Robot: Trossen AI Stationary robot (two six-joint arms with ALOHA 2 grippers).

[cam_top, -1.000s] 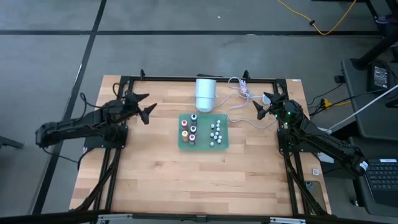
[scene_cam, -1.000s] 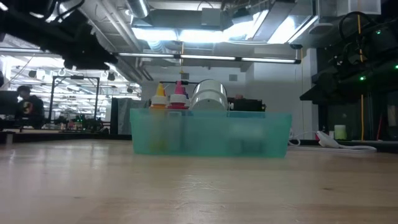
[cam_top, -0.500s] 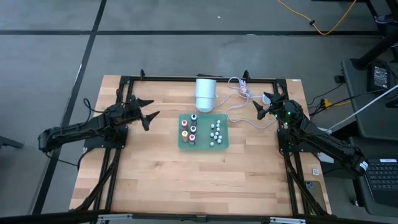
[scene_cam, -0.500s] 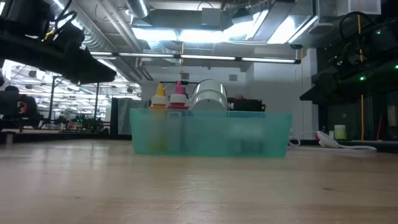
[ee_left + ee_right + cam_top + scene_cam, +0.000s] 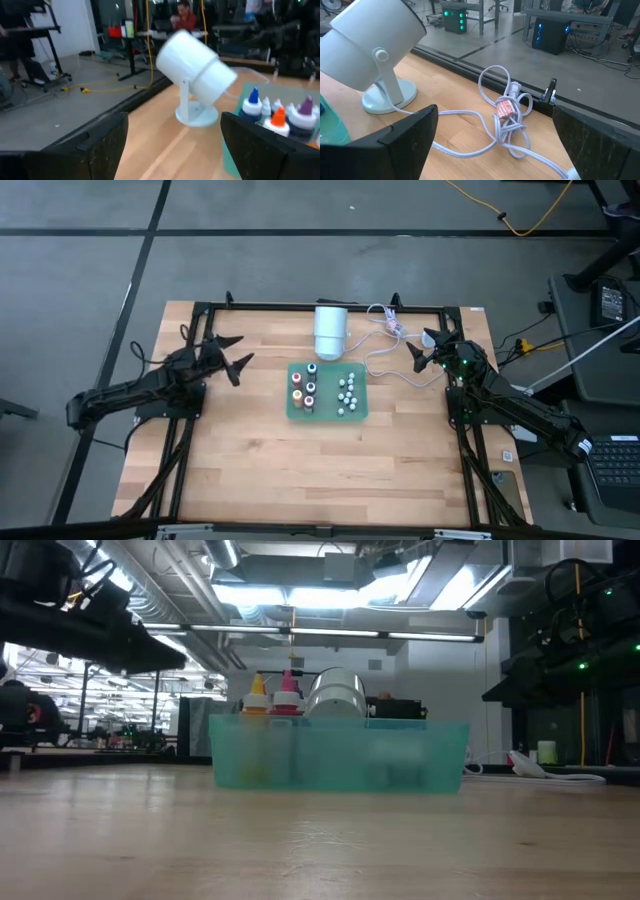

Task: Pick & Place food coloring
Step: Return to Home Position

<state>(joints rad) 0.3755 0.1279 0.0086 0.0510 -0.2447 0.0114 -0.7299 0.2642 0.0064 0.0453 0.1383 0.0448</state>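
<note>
Two empty tools for you: left tool (image 5: 238, 358) wide open, right tool (image 5: 419, 352) wide open; bottles (image 5: 309, 387) upright in bin (image 5: 328, 411).

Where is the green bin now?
In the high view, the green bin sits near the middle of the table, right beside the white lamp, with the food coloring bottles inside it.

A lab: exposed ceiling ducts (image 5: 165, 595), computer tower (image 5: 553, 35), floor cable (image 5: 500, 216).
</note>
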